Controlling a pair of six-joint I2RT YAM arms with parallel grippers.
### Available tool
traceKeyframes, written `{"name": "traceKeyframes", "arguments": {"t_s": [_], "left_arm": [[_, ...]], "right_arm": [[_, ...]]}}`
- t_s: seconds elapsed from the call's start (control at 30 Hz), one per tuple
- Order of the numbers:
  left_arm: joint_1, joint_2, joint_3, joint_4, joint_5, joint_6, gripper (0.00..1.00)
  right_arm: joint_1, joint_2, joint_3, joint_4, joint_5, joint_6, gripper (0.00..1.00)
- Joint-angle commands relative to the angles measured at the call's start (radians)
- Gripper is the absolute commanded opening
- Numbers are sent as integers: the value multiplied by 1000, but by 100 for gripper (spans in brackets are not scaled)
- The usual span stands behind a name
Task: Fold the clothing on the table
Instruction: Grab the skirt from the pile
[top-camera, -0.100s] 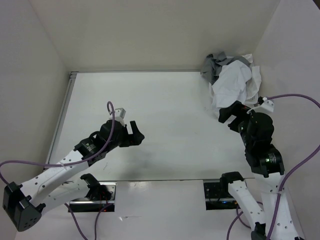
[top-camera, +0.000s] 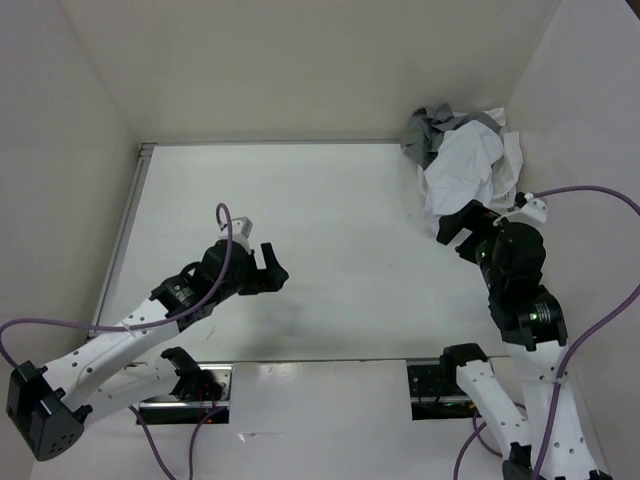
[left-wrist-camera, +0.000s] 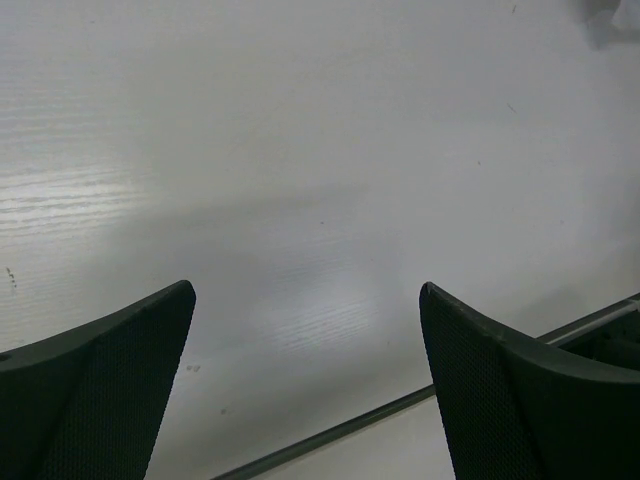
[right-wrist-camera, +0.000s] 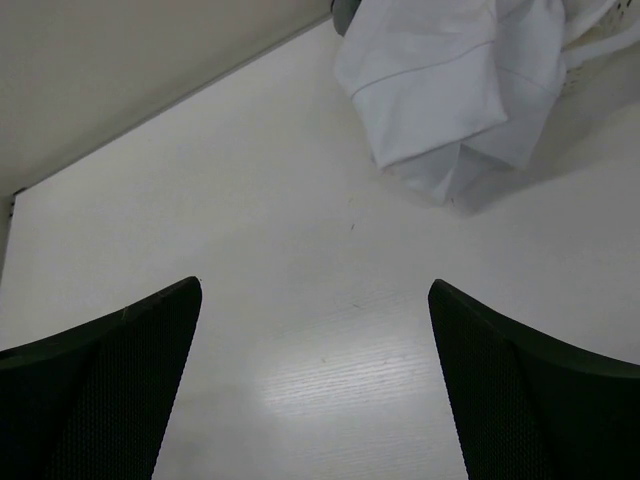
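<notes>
Top external view gives you the table (top-camera: 330, 210), a flat white surface that fills the middle of the frame, closed in by white walls (top-camera: 300, 60), with a thin metal rail (top-camera: 124, 240) down its left edge.

The clothing (top-camera: 468, 170) lies crumpled in a heap at the upper right of the frame, in the far right corner of the table and close to the right wall. It is not spread flat and no fold is laid in it. In the right wrist view the same clothing (right-wrist-camera: 440, 90) sits at the upper right, bunched, with a seam line across it. A grey garment (top-camera: 425, 130) is bunched at the upper left edge of that heap and touches it.

The right gripper (top-camera: 458, 232) stands just below the clothing at the right of the frame. You can see its jaws spread wide and grasping nothing. The right wrist view confirms bare table between them, with the clothing ahead of the tips and apart from them.

The left gripper (top-camera: 272, 264) hangs just left of the middle of the frame, well apart from the clothing. Its jaws are likewise released, and in the left wrist view only bare table shows between them.
</notes>
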Motion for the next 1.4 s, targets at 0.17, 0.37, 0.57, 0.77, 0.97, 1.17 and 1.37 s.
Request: {"name": "traceKeyframes", "arguments": {"t_s": [0.17, 0.37, 0.57, 0.77, 0.97, 1.17, 1.37], "left_arm": [[5, 27, 7, 2, -21, 4, 99], [5, 48, -2, 32, -12, 4, 99], [5, 39, -12, 42, -2, -5, 99], [15, -31, -31, 33, -12, -5, 99], [15, -71, -53, 42, -12, -5, 99], [15, -42, -53, 51, -2, -5, 99], [15, -21, -44, 51, 8, 4, 99]], "right_arm": [[-13, 163, 15, 16, 149, 25, 99], [-98, 377, 71, 132, 123, -40, 91], [-156, 581, 163, 196, 145, -51, 67], [-212, 760, 232, 235, 133, -33, 65], [-245, 850, 286, 225, 209, -22, 65], [-256, 881, 285, 240, 229, -22, 65], [-288, 933, 285, 258, 196, -13, 50]]}}
